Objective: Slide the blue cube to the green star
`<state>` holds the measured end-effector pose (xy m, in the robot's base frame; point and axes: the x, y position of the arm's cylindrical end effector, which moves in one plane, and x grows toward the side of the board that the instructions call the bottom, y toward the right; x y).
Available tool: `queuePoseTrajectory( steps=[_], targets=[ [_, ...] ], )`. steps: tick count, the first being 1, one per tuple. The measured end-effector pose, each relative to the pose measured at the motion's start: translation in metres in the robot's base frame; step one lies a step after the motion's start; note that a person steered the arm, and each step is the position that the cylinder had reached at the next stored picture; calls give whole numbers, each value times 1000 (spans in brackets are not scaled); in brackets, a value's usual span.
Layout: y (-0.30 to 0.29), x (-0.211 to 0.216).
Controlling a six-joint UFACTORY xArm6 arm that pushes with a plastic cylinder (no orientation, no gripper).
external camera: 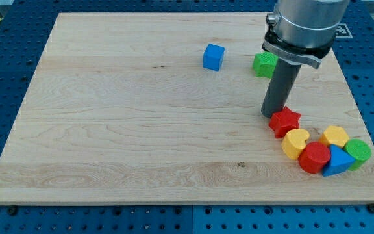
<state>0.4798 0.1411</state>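
The blue cube (pixel 213 56) sits on the wooden board near the view's top centre. The green star (pixel 263 64) lies to its right, partly hidden behind the arm. My rod comes down from the arm at the view's top right, and my tip (pixel 270 114) rests on the board below the green star, well to the right of and below the blue cube. The tip is right next to the upper left of a red star (pixel 285 121).
A cluster lies at the view's lower right: a yellow heart (pixel 295 143), a red cylinder (pixel 314 157), a blue triangle (pixel 337 162), a yellow block (pixel 335 136) and a green cylinder (pixel 358 152). The board's (pixel 109 130) right edge is close by.
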Motion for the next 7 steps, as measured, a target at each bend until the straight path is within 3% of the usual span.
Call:
queuePoseTrajectory(
  steps=[4,5,7],
  targets=[
    [38,11],
    [-10,-19],
    [-170,-107]
  ],
)
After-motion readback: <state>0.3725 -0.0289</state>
